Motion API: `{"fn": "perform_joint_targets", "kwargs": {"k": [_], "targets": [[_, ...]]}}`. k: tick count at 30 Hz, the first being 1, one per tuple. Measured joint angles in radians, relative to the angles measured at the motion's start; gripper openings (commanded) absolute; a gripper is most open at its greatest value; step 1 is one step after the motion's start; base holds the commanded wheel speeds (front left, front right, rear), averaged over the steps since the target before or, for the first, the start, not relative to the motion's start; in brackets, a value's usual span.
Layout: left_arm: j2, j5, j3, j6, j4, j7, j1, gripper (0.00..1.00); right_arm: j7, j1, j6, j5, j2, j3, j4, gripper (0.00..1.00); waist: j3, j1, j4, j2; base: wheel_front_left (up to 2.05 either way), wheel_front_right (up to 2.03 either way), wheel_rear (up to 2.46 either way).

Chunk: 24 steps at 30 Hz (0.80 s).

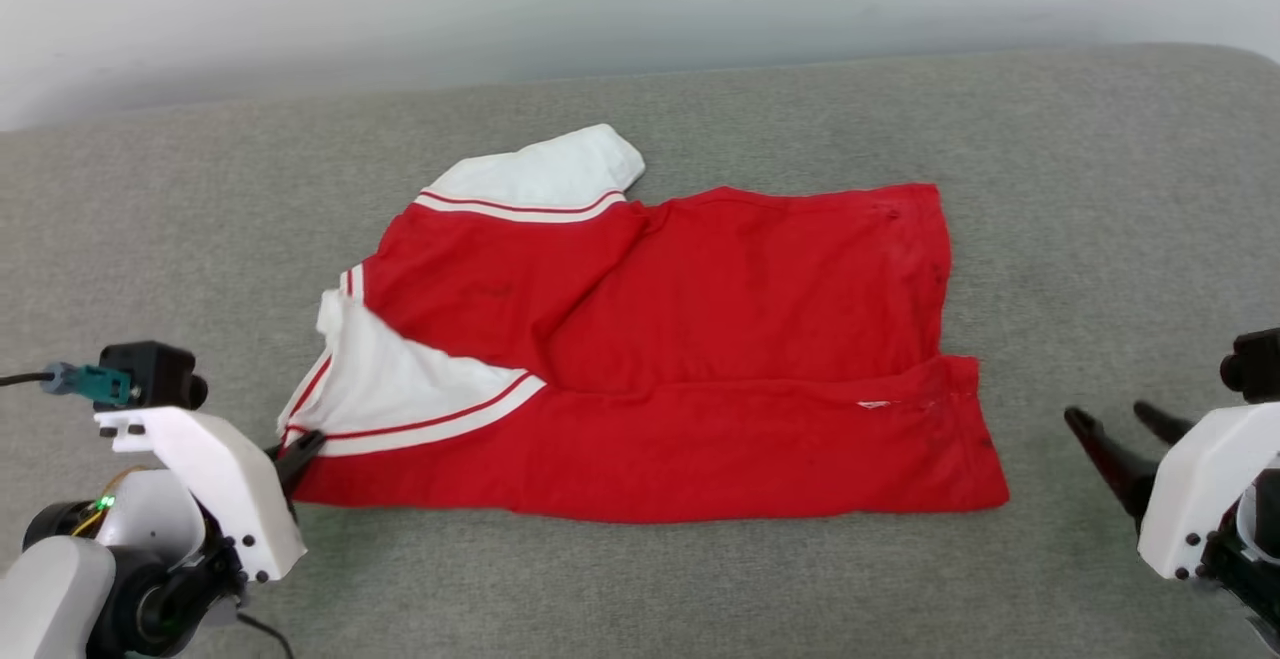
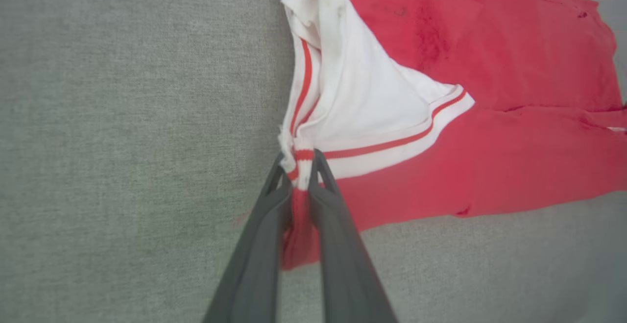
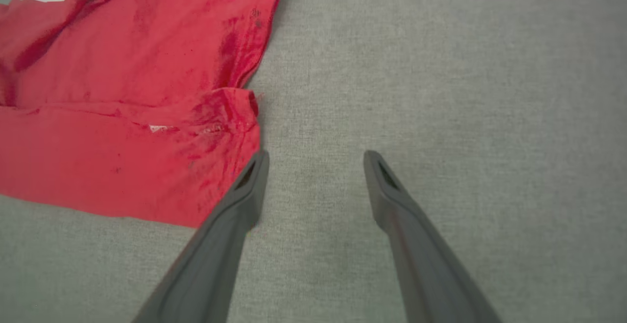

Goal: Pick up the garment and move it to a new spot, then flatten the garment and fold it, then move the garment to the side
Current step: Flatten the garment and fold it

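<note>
left hand (image 2: 299,157) is clamped on the garment's (image 1: 700,339) striped sleeve corner (image 2: 313,134). its long axis runs across to the right hand (image 3: 316,154), open-fingered just beside the hem (image 3: 252,117).

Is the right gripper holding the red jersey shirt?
No, the right gripper stands open over the grey fabric surface, beside the red jersey shirt with white sleeves, gripping nothing.

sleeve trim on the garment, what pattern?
White band with red stripes on the garment; clearest in the left wrist view, beside the left gripper.
</note>
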<state>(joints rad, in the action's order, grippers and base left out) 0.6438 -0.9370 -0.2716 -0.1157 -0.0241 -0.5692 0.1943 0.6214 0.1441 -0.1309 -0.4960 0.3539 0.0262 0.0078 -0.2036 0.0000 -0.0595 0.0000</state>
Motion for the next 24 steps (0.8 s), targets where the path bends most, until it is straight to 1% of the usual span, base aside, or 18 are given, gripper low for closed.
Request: {"fn": "perform_joint_targets", "kwargs": {"k": [3,7,12,18,19,20,21,24], "targets": [[-0.006,0.003,-0.004,-0.003,0.049,0.005,0.004,0.00,0.137,0.011,0.000,-0.031,-0.008,0.005,0.007,1.00,-0.011,0.0001,0.016,0.0000,0.00,0.00,0.00],[-0.007,0.014,-0.011,-0.011,0.098,0.006,0.016,0.00,0.239,0.039,0.000,-0.039,-0.042,-0.012,0.006,1.00,-0.038,0.0000,0.032,0.0000,0.00,0.00,0.00],[-0.007,0.027,-0.017,-0.019,0.129,0.005,0.027,0.00,0.273,0.073,0.000,-0.042,-0.074,-0.044,0.053,1.00,-0.076,0.0001,0.048,0.0000,0.00,0.00,0.00],[-0.011,0.029,-0.019,-0.030,0.134,0.005,0.031,0.00,0.284,0.118,0.000,-0.083,-0.085,-0.080,0.123,1.00,-0.104,0.0000,0.059,0.0000,0.00,0.00,0.00],[-0.012,0.029,-0.019,-0.034,0.134,0.006,0.031,0.00,0.280,0.121,0.000,-0.087,-0.084,-0.083,0.130,0.45,-0.105,0.0000,0.060,0.0000,0.00,0.00,0.00],[-0.015,0.029,-0.019,-0.034,0.133,0.007,0.031,0.00,0.271,0.123,0.000,-0.087,-0.082,-0.087,0.136,0.09,-0.105,0.0000,0.060,0.0000,0.00,0.00,0.00],[-0.016,0.029,-0.020,-0.034,0.130,0.008,0.031,0.00,0.264,0.125,0.000,-0.089,-0.080,-0.090,0.142,0.00,-0.104,0.0001,0.060,0.0000,0.00,0.00,0.00],[-0.017,0.029,-0.021,-0.034,0.121,0.013,0.027,0.00,0.241,0.135,0.000,-0.104,-0.070,-0.110,0.157,0.00,-0.092,0.0001,0.059,0.0000,0.00,0.00,0.00]]}}
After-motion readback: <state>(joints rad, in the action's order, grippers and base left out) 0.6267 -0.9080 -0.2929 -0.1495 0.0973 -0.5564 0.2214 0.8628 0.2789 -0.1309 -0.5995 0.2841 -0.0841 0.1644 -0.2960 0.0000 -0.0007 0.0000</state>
